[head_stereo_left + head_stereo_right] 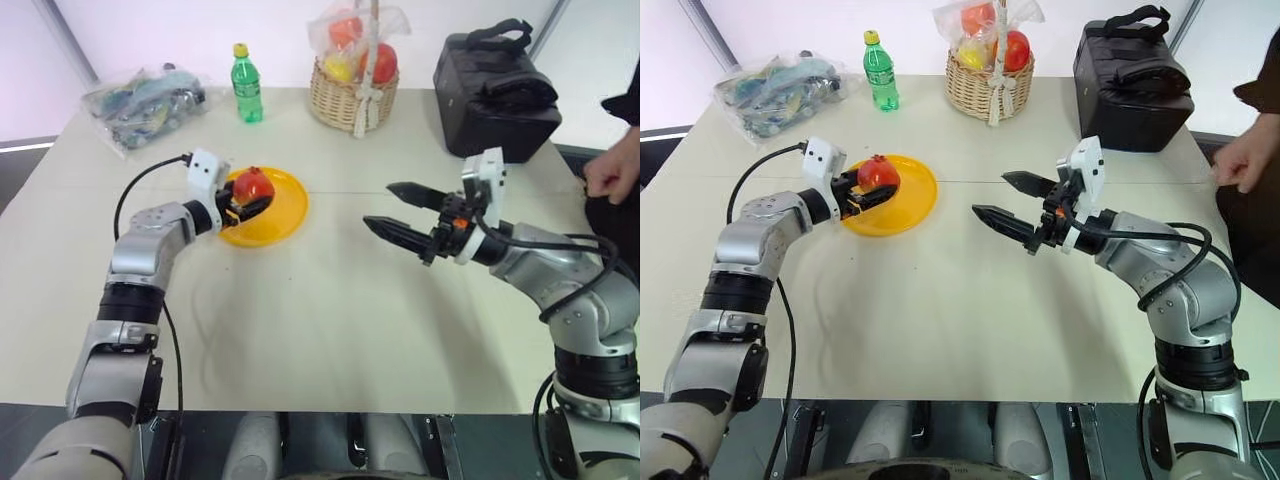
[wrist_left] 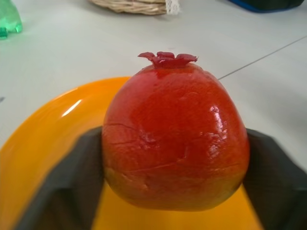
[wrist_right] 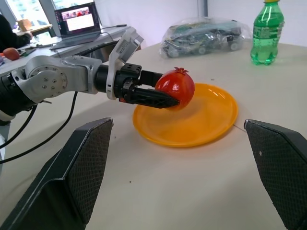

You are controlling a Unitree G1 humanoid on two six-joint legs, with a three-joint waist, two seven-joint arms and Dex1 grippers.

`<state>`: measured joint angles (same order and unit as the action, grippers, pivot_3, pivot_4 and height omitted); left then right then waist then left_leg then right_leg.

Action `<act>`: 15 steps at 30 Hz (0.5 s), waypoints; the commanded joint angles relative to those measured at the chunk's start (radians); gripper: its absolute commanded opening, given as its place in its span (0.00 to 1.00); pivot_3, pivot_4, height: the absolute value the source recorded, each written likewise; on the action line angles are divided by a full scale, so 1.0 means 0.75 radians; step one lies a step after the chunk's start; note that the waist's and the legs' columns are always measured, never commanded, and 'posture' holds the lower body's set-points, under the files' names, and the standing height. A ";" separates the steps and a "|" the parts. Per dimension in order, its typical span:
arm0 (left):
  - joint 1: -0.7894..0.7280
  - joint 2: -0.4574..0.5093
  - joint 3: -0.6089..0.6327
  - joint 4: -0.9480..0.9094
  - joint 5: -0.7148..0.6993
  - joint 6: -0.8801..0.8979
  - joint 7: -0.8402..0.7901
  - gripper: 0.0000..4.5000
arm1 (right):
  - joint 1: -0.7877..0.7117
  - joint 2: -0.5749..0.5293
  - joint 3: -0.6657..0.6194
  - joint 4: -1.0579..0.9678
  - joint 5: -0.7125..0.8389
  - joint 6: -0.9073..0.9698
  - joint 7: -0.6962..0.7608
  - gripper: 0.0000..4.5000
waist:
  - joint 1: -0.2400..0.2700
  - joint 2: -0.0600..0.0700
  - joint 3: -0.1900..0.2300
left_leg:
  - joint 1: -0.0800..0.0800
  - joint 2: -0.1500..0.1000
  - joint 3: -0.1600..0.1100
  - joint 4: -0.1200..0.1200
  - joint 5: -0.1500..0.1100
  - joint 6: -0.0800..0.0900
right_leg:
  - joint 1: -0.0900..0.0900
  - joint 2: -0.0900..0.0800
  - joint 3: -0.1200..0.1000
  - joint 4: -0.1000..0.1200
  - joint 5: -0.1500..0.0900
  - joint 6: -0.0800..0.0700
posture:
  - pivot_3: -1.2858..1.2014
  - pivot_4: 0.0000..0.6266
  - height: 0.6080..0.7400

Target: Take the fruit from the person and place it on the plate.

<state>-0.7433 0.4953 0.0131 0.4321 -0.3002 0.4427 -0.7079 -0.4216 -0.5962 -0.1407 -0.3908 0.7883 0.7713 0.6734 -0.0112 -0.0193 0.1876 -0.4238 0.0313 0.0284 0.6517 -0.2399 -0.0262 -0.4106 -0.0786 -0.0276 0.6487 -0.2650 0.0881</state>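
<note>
Left claw [image 1: 872, 190] grasps the pomegranate [image 1: 878, 172], a red glossy fruit with a crown on top, one black finger on each side. The fruit hangs over the near-left part of the yellow plate [image 1: 915, 200]; in the right wrist view it sits low over the plate, and I cannot tell whether it touches. In the left wrist view the fingers [image 2: 62, 187] press against both sides of the fruit with plate surface visible under it.

Right claw [image 1: 397, 210] is released, fingers spread wide and nothing between them. It hovers above the bench [image 1: 330, 320], right of the plate and well apart from it, pointing toward the plate.

Person's hand [image 1: 612, 170] with a dark sleeve at the far right edge of the bench, well apart from the fruit.

Along the back of the bench: clear plastic bag [image 1: 140, 100] of mixed items at left, green bottle [image 1: 246, 85] with a yellow cap, wicker basket [image 1: 350, 95] holding plastic-wrapped red and yellow fruit, black bag [image 1: 495, 95] at right.
</note>
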 commanded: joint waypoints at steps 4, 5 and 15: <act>-0.056 0.004 0.028 0.003 0.022 -0.049 -0.027 0.99 | 0.013 -0.002 -0.027 -0.076 0.023 -0.013 -0.027 1.00 | 0.002 0.000 0.000 | 0.000 0.000 0.000 0.000 0.000 0.000 | 0.000 0.000 0.000 0.000 0.000 0.000 | 0.52 0.24 1.00; -0.059 0.009 0.030 0.004 0.026 -0.061 -0.030 0.99 | 0.015 -0.001 -0.028 -0.079 0.025 -0.012 -0.031 1.00 | 0.002 0.000 0.000 | 0.000 0.000 0.000 0.000 0.000 0.000 | 0.000 0.000 0.000 0.000 0.000 0.000 | 0.52 0.24 1.00; 0.032 0.170 0.259 -0.356 -0.153 0.105 -0.041 0.99 | -0.001 -0.016 -0.021 -0.022 -0.005 -0.040 -0.003 1.00 | -0.002 -0.001 0.000 | -0.001 0.001 -0.001 0.000 0.000 0.000 | -0.001 0.000 0.000 0.001 0.000 0.000 | 0.52 0.24 1.00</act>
<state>-0.7433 0.6075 0.1663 0.2334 -0.3824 0.4909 -0.7407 -0.4078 -0.6034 -0.1395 -0.4047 0.7873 0.7661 0.6586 -0.0129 -0.0198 0.1879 -0.4243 0.0318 0.0279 0.6514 -0.2399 -0.0262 -0.4112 -0.0786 -0.0275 0.6490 -0.2650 0.0881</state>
